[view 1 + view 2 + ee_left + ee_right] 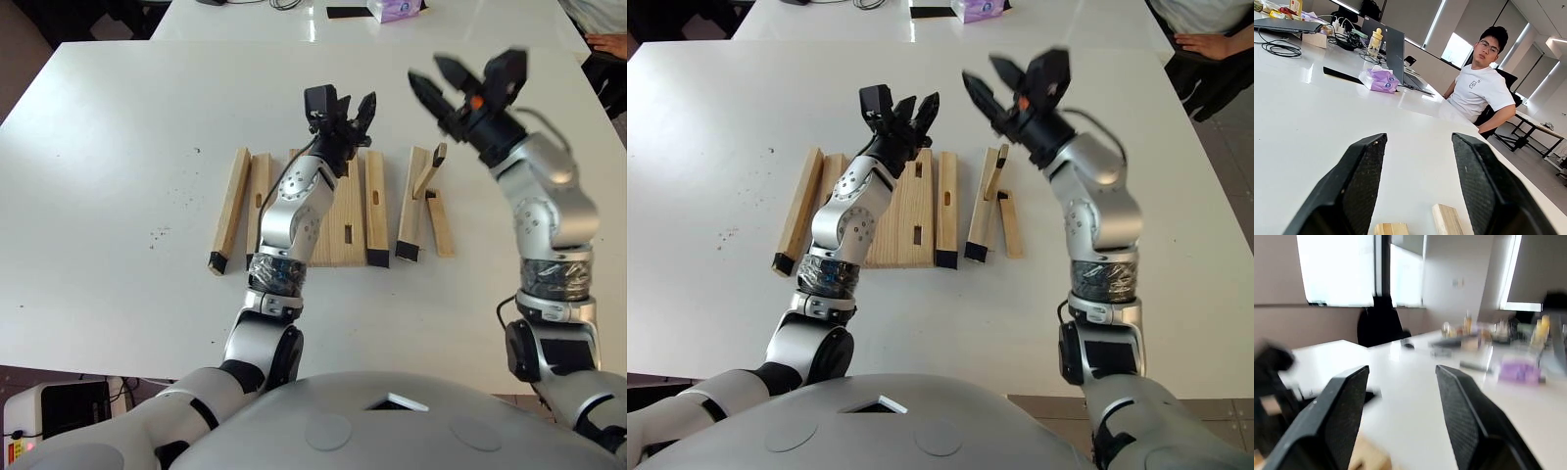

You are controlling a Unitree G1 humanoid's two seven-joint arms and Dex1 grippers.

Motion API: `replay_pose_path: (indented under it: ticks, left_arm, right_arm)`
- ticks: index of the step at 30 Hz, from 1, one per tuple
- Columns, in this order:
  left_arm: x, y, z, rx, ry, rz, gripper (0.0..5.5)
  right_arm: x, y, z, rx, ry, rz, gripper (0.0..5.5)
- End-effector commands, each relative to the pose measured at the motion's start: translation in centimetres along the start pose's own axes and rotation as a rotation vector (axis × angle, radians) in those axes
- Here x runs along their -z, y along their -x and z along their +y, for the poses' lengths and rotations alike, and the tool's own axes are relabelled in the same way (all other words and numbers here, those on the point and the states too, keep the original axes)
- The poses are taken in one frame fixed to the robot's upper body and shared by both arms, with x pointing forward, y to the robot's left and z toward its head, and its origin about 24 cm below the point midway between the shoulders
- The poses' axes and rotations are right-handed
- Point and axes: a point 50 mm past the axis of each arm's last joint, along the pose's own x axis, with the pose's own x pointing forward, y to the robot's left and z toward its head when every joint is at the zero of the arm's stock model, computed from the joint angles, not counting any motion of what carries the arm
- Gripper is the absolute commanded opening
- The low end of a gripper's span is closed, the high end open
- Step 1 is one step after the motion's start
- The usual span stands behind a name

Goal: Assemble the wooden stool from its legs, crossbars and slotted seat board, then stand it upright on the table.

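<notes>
Checking the table (118,117), you find the stool unassembled: its wooden parts lie in a row near the table's middle, each pointing from the near edge toward the far edge.

- The slotted seat board (345,230) lies flat at the centre of the row, partly covered by the left arm.
- The outer leg (228,209) and inner leg (259,196) lie side by side toward the table's left edge.
- The third leg (375,208) lies just beside the board on its right.
- The fourth leg (411,203) lies further right, with a long crossbar (429,171) slanted across its far part.
- The short crossbar (440,222) lies just beside the fourth leg.

The left gripper (351,106) hovers over the board's far end, fingers spread and empty. The right gripper (427,70) is raised above the table, beyond the fourth leg toward the far edge. Its fingers are apart and grasp nothing.
</notes>
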Motion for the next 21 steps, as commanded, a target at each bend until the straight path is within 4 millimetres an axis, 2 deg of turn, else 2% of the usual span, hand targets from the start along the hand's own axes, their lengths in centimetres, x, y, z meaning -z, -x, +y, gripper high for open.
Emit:
replay_pose_path:
  ticks: [1, 5, 10, 12, 15, 17, 21]
  left_arm:
    - [0.2, -0.4, -1.4, 0.014, 0.039, -0.012, 2.48]
    - [0.2, -0.5, -1.4, 0.012, 0.056, -0.004, 2.48]
    - [0.1, -0.4, -1.1, 0.001, 0.061, -0.012, 2.48]
    - [0.1, -0.3, -0.7, -0.015, 0.066, -0.017, 2.48]
    - [0.0, -0.1, -0.3, -0.036, 0.076, -0.027, 2.48]
    - [-0.1, 0.1, 0.0, -0.056, 0.096, -0.039, 2.48]
    - [-0.4, 1.0, 0.9, -0.112, 0.131, -0.071, 2.48]
  right_arm:
    - [3.5, 0.2, -0.1, 0.014, -0.040, 0.123, 2.51]
    - [1.1, 0.2, -0.4, -0.009, -0.021, 0.040, 2.51]
    - [-3.9, 0.5, -1.0, 0.010, -0.018, -0.117, 2.51]
    - [-5.2, 0.5, -1.0, 0.005, -0.023, -0.129, 2.51]
    - [-4.0, 1.7, 0.0, -0.067, 0.018, 0.034, 2.51]
    - [-3.0, 3.8, 1.8, -0.207, -0.003, 0.126, 2.51]
    - [-2.9, 7.9, 5.0, -0.485, -0.048, 0.213, 2.51]
